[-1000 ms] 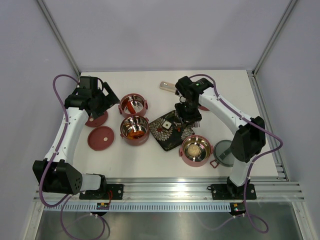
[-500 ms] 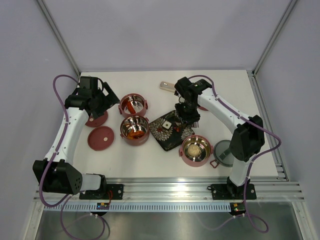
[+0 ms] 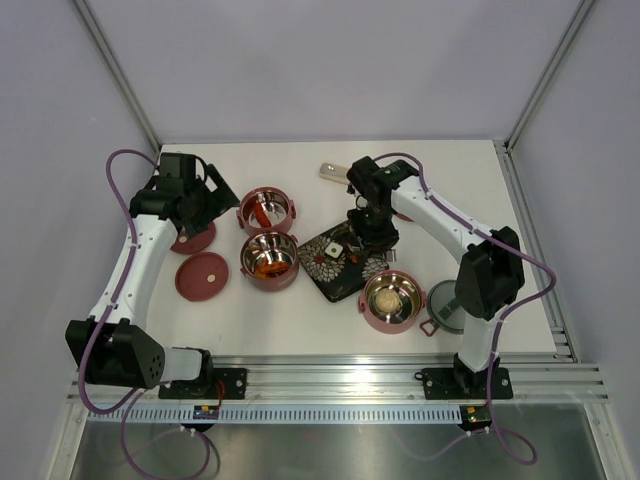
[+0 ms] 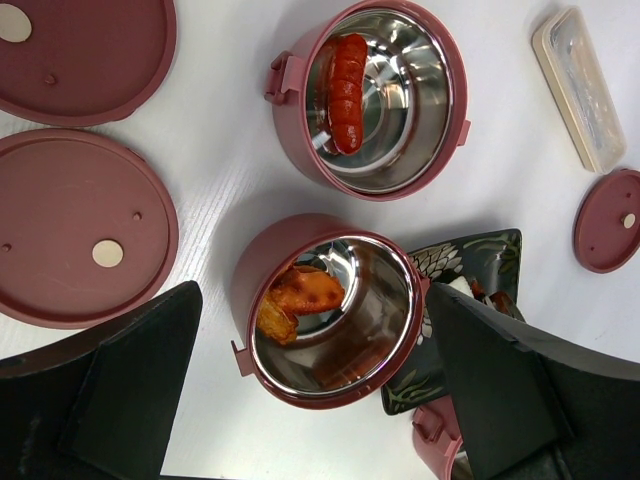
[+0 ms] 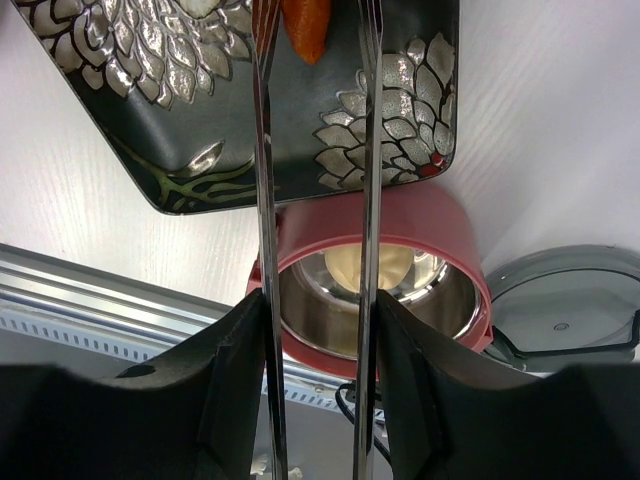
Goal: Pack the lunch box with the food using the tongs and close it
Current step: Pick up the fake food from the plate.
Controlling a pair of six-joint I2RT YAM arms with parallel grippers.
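My right gripper [image 5: 318, 330] is shut on the silvery tongs [image 5: 263, 180], whose two arms reach out over the black flower plate [image 5: 190, 130]. An orange food chunk [image 5: 305, 25] lies on the plate between the tong tips. Below it stands a red bowl [image 5: 400, 225] with the beige ball [image 5: 368, 268] inside. In the top view the right gripper [image 3: 368, 232] hovers at the plate's [image 3: 325, 275] far edge. My left gripper [image 4: 315, 370] hangs open left of a bowl [image 4: 250, 270] with orange chunks [image 4: 298, 298]. Another bowl [image 4: 290, 110] holds a red sausage [image 4: 345, 80].
Two dark-red disc lids [image 4: 80, 230] [image 4: 90, 50] lie left of the bowls, and a smaller one [image 4: 610, 220] lies at the right. The translucent oblong case [image 3: 333, 173] rests at the back. The grey handled lid [image 3: 447, 305] lies right of the ball's bowl [image 3: 366, 312].
The right gripper has sunk slightly over the plate with the tongs. The left arm has not moved.
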